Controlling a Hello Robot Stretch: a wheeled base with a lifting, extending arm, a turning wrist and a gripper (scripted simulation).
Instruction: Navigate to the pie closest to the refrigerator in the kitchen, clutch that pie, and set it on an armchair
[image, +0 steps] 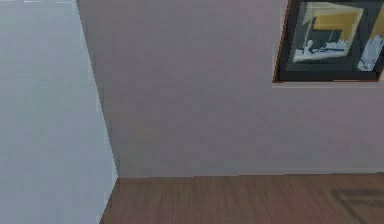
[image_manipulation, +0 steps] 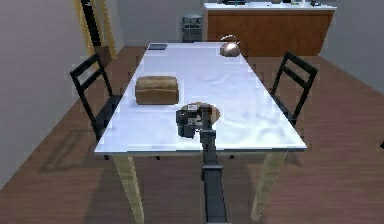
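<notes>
- Dark arm (image_manipulation: 211, 178) crosses the white desk (image_manipulation: 250, 95); end effector (image_manipulation: 186, 122) at a round dish (image_manipulation: 216, 111), cannot tell if holding.
- Black chairs (image_manipulation: 92, 80) flank it; wood floor (image_manipulation: 340, 185).

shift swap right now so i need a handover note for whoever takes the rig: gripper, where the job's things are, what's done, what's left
Gripper: at the arm's far end above the white table; cannot tell whether it holds anything.
Things: a round brownish thing, probably the pie, lies on the table at the gripper. A brown loaf lies to its left in the arm side view.
Done: robot is at the table, arm extended to the round thing.
Left: confirm the grasp, lift it clear, drive to an armchair, set it down.
</notes>
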